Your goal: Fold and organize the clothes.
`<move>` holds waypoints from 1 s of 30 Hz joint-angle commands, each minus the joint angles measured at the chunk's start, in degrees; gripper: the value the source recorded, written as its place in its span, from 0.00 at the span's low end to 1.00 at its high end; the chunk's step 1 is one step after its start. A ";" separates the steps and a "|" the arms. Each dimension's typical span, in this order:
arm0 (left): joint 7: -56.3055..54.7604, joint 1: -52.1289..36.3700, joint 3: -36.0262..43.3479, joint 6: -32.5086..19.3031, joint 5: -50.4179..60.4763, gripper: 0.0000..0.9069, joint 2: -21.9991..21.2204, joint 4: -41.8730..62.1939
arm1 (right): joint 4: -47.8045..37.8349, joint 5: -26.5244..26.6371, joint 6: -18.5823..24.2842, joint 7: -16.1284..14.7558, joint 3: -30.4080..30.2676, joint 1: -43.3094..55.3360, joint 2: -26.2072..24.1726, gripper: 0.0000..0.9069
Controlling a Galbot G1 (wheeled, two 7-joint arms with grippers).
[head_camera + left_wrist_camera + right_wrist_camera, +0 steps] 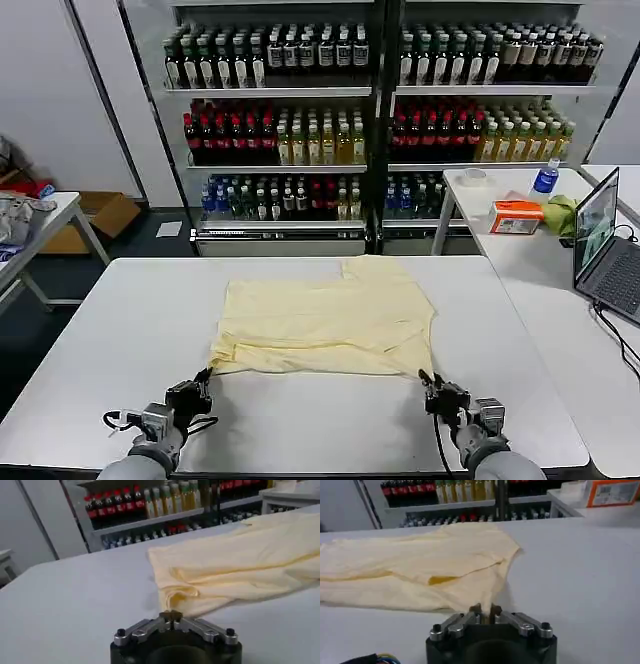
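While the left gripper [203, 379] sits at the near left corner of the pale yellow T-shirt [330, 318], its fingertips [171, 616] are pressed together with a little fabric seemingly caught between them, and the right gripper [428, 381] pinches the near right corner the same way, its fingers [476, 609] closed almost fully on the cloth edge. Both arms reach in from the near edge of the white table [120, 330]. The shirt lies flat across the table's middle, partly folded, with rumpled layers along its near hem. Judged from this, the step in hand is a pull of the near edge toward the robot to smooth the shirt. Doing it well likely means drawing both corners toward the robot together, keeping the hem taut between them, and pulling them evenly so the thin fabric does not sag or twist.
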 commanded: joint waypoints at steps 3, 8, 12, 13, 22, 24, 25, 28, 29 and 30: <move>0.40 1.29 -0.20 -0.28 -0.39 0.03 -0.19 -2.13 | 1.95 0.30 -0.08 0.14 1.57 -0.78 -0.44 0.00; 0.46 4.11 -1.69 -0.27 -0.65 0.02 -0.44 -4.83 | 4.56 0.33 -0.18 0.00 3.82 -3.70 -1.90 0.00; 0.37 8.02 -2.79 -0.20 -0.06 0.02 -1.44 -9.19 | 7.80 -0.57 -0.15 -0.62 5.99 -8.15 -2.78 0.00; 0.37 9.00 -3.01 -0.25 0.29 0.02 -1.76 -9.70 | 8.35 -0.83 -0.10 -0.77 6.55 -9.00 -2.85 0.00; -0.12 19.57 -5.58 -2.69 2.58 0.01 -3.45 -12.26 | 13.77 -2.91 0.06 -1.13 10.86 -17.80 -3.74 0.00; -0.23 22.66 -5.51 -3.37 4.15 0.02 -3.96 -13.23 | 15.22 -3.80 0.04 -1.14 11.17 -19.62 -3.89 0.00; -0.23 23.25 -5.50 -3.46 4.63 0.01 -4.07 -13.61 | 15.48 -4.04 0.03 -1.14 11.22 -19.99 -3.90 0.00; -0.30 25.77 -5.79 -3.71 5.02 0.02 -4.34 -14.47 | 16.08 -4.96 -0.34 -0.95 11.24 -21.06 -3.90 0.00; -0.39 26.46 -6.04 -3.75 5.07 0.02 -4.35 -14.76 | 16.08 -5.37 -0.46 -0.89 11.21 -21.30 -3.87 0.00; -0.44 26.90 -6.25 -3.77 5.07 0.02 -4.34 -14.98 | 16.05 -5.98 -0.62 -0.82 11.19 -21.68 -3.83 0.00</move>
